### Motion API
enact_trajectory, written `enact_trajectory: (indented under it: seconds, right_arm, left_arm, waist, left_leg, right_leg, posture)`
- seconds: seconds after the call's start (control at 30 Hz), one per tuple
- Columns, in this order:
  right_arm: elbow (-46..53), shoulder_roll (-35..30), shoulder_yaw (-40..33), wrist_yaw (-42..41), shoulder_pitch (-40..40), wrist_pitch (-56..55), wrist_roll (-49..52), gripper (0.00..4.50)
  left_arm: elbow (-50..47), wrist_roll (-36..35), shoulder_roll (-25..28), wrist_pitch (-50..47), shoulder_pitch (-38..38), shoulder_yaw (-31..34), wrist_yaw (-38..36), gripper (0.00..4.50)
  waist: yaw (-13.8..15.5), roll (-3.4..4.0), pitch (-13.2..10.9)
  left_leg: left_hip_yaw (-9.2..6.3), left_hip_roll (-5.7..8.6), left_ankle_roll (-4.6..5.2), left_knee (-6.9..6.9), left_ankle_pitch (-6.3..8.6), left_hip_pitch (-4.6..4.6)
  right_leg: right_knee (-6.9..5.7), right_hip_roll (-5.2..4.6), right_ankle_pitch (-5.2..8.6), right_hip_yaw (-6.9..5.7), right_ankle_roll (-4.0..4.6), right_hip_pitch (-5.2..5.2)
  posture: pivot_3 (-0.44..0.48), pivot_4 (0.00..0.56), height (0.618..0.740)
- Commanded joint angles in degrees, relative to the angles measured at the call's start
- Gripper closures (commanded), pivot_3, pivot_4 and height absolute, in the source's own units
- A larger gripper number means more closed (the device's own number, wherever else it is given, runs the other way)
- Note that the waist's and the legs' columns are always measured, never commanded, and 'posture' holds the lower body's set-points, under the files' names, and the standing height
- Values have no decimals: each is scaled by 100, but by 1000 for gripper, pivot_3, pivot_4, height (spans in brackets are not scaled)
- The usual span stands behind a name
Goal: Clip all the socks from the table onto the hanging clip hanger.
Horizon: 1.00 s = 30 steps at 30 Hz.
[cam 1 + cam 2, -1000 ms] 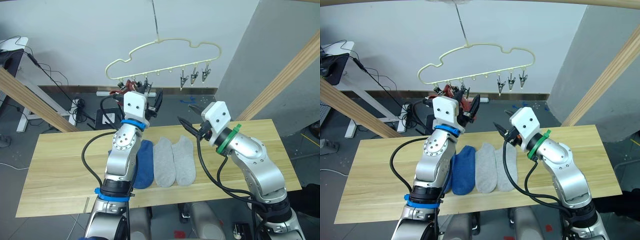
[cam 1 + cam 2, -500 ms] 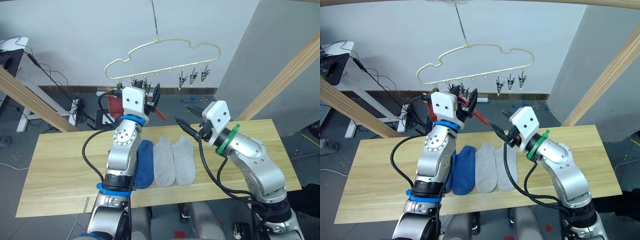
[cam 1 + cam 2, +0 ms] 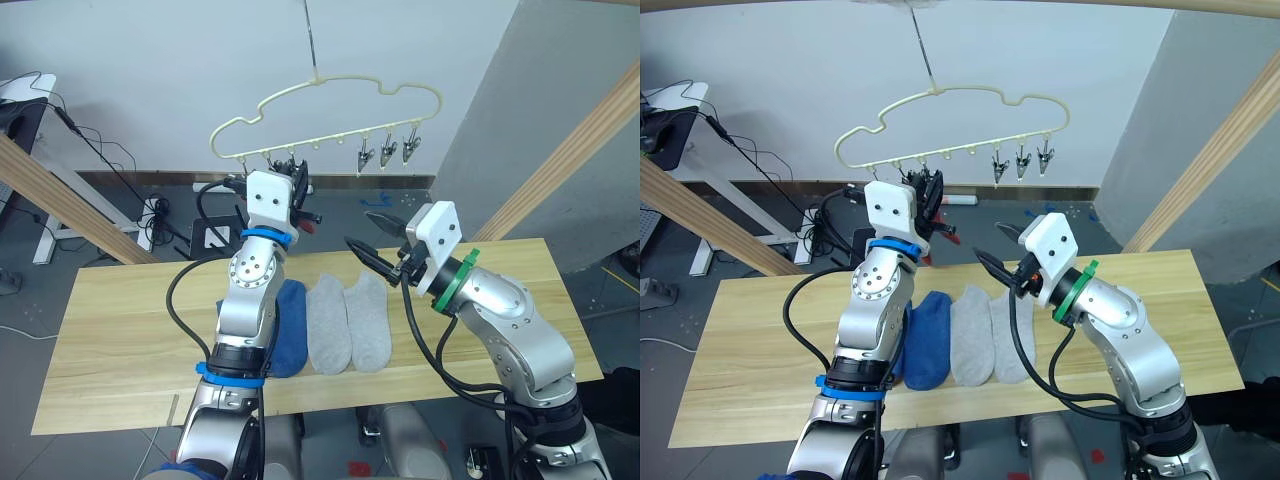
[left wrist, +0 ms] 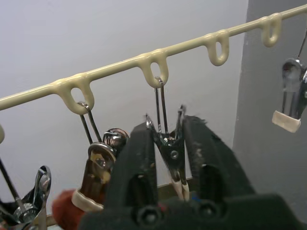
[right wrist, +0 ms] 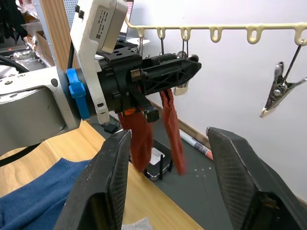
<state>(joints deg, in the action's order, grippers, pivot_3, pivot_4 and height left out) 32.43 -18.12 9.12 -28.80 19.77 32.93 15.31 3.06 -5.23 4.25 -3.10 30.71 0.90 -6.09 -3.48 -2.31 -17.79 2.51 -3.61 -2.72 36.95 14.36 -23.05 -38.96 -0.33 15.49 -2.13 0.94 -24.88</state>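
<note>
Since half a second ago the second rust red sock [image 5: 172,129] has swung down to hang beside the first [image 5: 136,136], so we count two clipped on the clip hanger [image 3: 330,90]. Our left gripper [image 4: 167,158] pinches the third clip [image 4: 165,143]; our right gripper [image 3: 372,235] is spread, empty. Two grey socks [image 3: 348,320] and at least one blue sock [image 3: 285,330] lie on the table [image 3: 120,330]; three clips [image 3: 387,152] hang free.

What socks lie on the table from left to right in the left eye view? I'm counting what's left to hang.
Blue sock beside the left arm → light grey sock → second light grey sock. They lie side by side on the table.
</note>
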Motion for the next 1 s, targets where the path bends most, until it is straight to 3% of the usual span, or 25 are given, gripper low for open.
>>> enact_trajectory:
  seconds: [0.03, 0.2, 0.4, 0.6, 0.87, 1.0]
  right_arm:
    - [305, -104, -24, -81, -89, -136, 80, 1878]
    - [-59, -334, 146, 37, -461, -311, -319, 1878]
    - [-1191, -253, 639, 663, -710, -609, -1316, 10]
    - [-2729, 454, 851, 1239, -590, -1018, -1755, 0]
    - [-4325, 1063, 658, 1408, -460, -1277, -1768, 0]
    - [-4404, 1099, 554, 1385, -583, -1283, -1779, 961]
  left_arm:
    - [-131, 75, 10, 179, 60, 2, 16, 4205]
    - [-233, 64, 89, 123, -6, 7, -44, 4205]
    - [-418, -310, 268, -116, -83, 24, -563, 4205]
    - [-556, -791, 446, -454, -59, 138, -1078, 4205]
    - [-717, -1364, 521, -1063, 40, 259, -1436, 4205]
    - [-834, -1609, 555, -1389, 81, 314, -1531, 4205]
  waist:
    - [1, 0, 0]
    - [0, 0, 0]
    - [-2, 0, 0]
    - [-9, -1, 1]
    - [21, -2, 1]
    - [22, -3, 4]
  left_leg:
    - [0, 0, 0, 0, 0, 0]
    - [0, -1, 0, -1, 0, 0]
    - [18, -2, -4, 0, -3, 3]
    - [39, -9, -20, -2, -12, 6]
    - [54, -8, -20, 0, -12, 5]
    - [56, -8, -21, 1, -12, 8]
  right_leg:
    - [0, 0, 0, 0, 0, 0]
    - [1, 0, 1, 0, -1, 0]
    - [-1, 0, 1, 3, -2, 0]
    - [-2, 4, 1, 8, -3, -1]
    - [0, 1, 1, 14, -3, -1]
    - [-2, 1, -1, 16, -5, 0]
  posture:
    - [-192, 322, 740]
    - [-192, 322, 740]
    - [-177, 320, 740]
    - [-159, 316, 740]
    - [-146, 310, 740]
    - [-140, 307, 740]
